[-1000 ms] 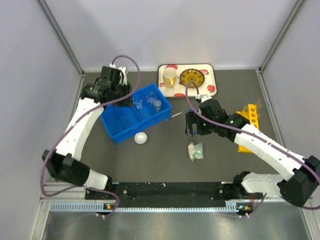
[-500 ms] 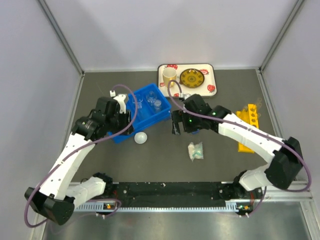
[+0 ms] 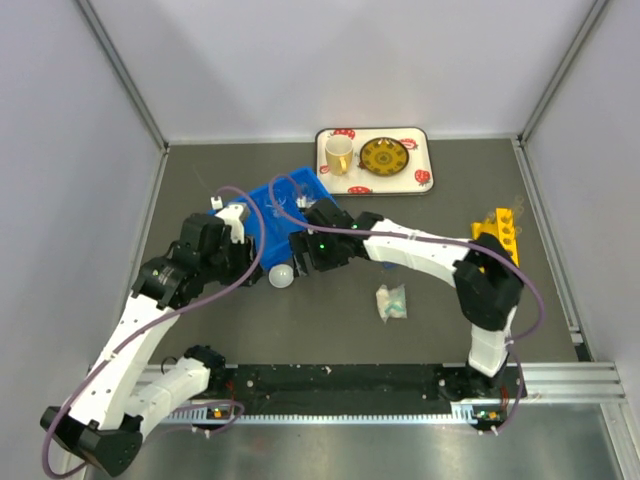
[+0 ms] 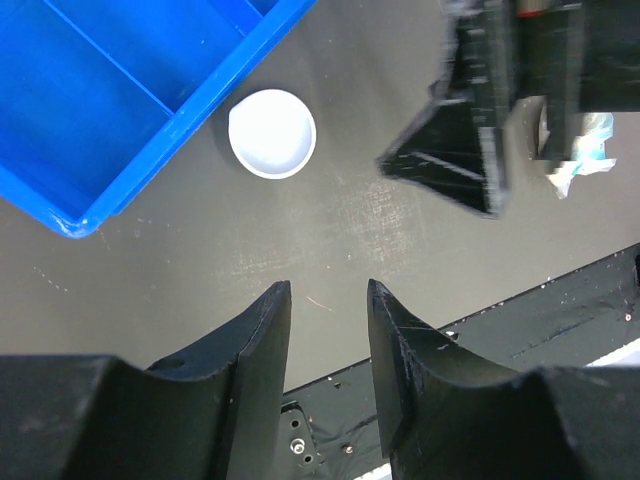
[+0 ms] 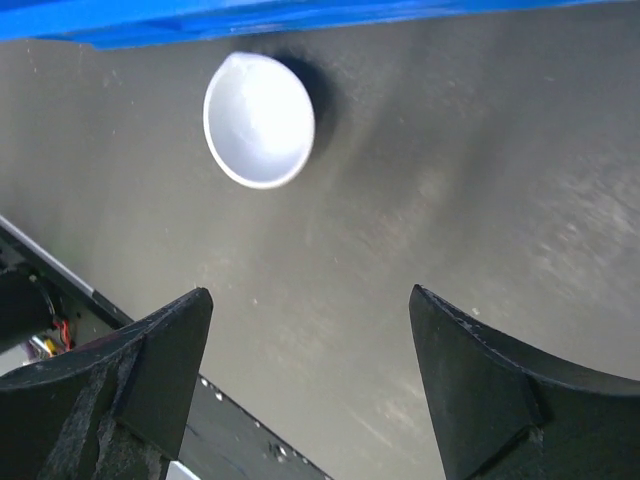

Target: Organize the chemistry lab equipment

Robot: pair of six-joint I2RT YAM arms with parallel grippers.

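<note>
A small white bowl (image 3: 282, 276) sits on the dark table just in front of the blue bin (image 3: 275, 200). It also shows in the left wrist view (image 4: 272, 132) and the right wrist view (image 5: 259, 120), next to the bin's edge (image 4: 100, 90) (image 5: 250, 15). My right gripper (image 3: 303, 252) (image 5: 310, 300) is wide open and empty, hovering just right of the bowl; it shows in the left wrist view (image 4: 480, 120). My left gripper (image 3: 228, 262) (image 4: 327, 290) is a little open and empty, above the table left of the bowl. The arms hide only part of the bin's contents.
A crumpled plastic packet (image 3: 391, 301) (image 4: 580, 150) lies right of the bowl. A yellow test tube rack (image 3: 497, 240) stands at the right. A tray (image 3: 420, 135) at the back holds a cup (image 3: 339, 154) and a plate (image 3: 384, 156). A black rail (image 3: 340, 378) runs along the near edge.
My left arm has pulled back from behind the bin to its near left side. My right arm has swept left from mid-table to the bowl, now covering the bin's front corner.
</note>
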